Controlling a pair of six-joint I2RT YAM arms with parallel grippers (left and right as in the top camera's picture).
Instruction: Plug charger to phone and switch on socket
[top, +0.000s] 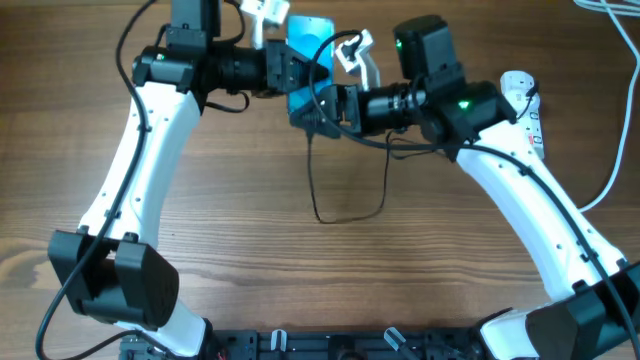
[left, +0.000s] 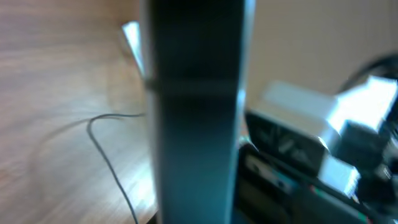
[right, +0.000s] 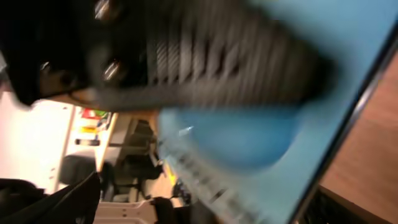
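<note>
My left gripper (top: 290, 72) is shut on the phone (top: 308, 38) and holds it off the table at the back centre. In the left wrist view the phone (left: 196, 124) stands edge-on and fills the middle. My right gripper (top: 318, 108) is at the phone's lower end. In the right wrist view the cyan screen (right: 280, 137) is very close, and no fingers meet in front of it. The charger (top: 318, 190), a thin black cable, hangs from under the right gripper and loops on the wood. Its connector tip is hidden. The socket (top: 530, 110) lies at the right.
A thick white cord (top: 610, 170) runs from the socket along the right edge. Both white arms reach in from the near corners. The thin cable (left: 109, 162) trails across the wooden table (top: 250, 250) below the phone.
</note>
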